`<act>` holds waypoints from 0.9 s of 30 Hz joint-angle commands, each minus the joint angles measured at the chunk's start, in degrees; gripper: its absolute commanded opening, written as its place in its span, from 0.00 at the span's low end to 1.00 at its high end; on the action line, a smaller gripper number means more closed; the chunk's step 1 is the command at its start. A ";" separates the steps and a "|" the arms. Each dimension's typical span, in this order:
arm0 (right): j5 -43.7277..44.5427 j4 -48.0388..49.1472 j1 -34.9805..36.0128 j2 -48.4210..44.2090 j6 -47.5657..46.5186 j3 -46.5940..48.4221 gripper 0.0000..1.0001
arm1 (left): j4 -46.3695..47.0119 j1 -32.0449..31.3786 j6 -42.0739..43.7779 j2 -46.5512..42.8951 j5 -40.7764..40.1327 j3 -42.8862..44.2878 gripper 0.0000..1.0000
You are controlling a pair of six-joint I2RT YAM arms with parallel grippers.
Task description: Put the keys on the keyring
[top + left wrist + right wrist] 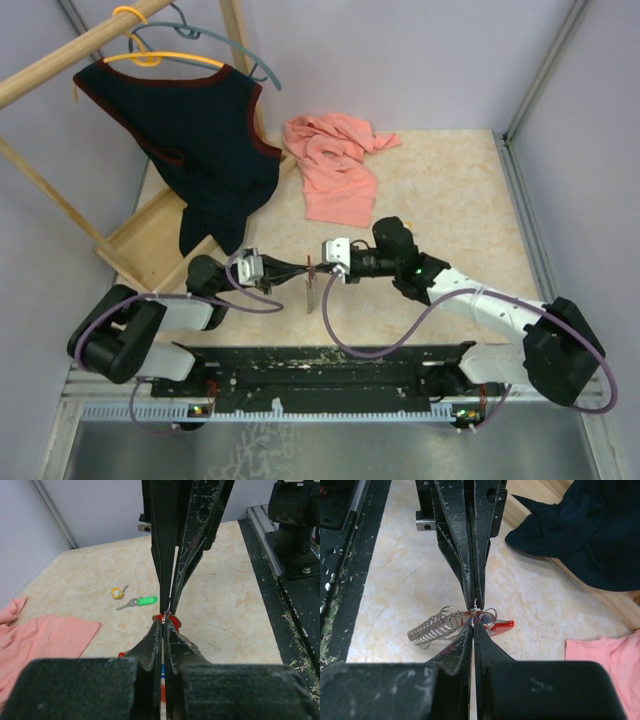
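The 2 arms meet tip to tip above the middle of the tabletop (450, 200), and the keyring (502, 625) sits right at that meeting point. The left end effector (164, 626) is pinched shut, with the keyring's red part showing at its fingertips. The right end effector (474, 628) is also pinched shut with no visible gap, its tips on the thin wire loops of the same keyring. In the right wrist view a grey coil (427, 630) juts out to 1 side of the pinch and the red piece to the other. From above, the keyring (312, 283) hangs just below the joined tips, between the left end effector (302, 268) and the right end effector (322, 267), clear of the tabletop.

2 keys lie flat on the tabletop, apart from both end effectors: a green key (142, 601) and, just beside it, a yellow key (117, 593). A pink cloth (335, 165) lies further back, and a dark garment (205, 150) hangs at the back left.
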 commanded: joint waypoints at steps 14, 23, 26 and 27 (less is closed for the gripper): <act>10.79 2.92 4.11 -1.66 -9.54 -1.05 0.00 | 0.88 -0.44 -13.92 -3.41 -12.49 0.54 0.00; 13.57 5.46 4.24 -0.57 -10.71 -2.06 0.00 | 12.14 -2.80 -20.83 0.61 -19.24 -1.43 0.00; 15.10 6.81 4.20 -1.67 -11.50 -2.66 0.00 | 12.30 -3.44 -20.43 1.58 -20.99 -1.97 0.00; 15.36 7.91 4.28 -2.11 -11.69 -3.10 0.00 | 12.95 -3.54 -20.46 2.24 -21.56 -2.26 0.00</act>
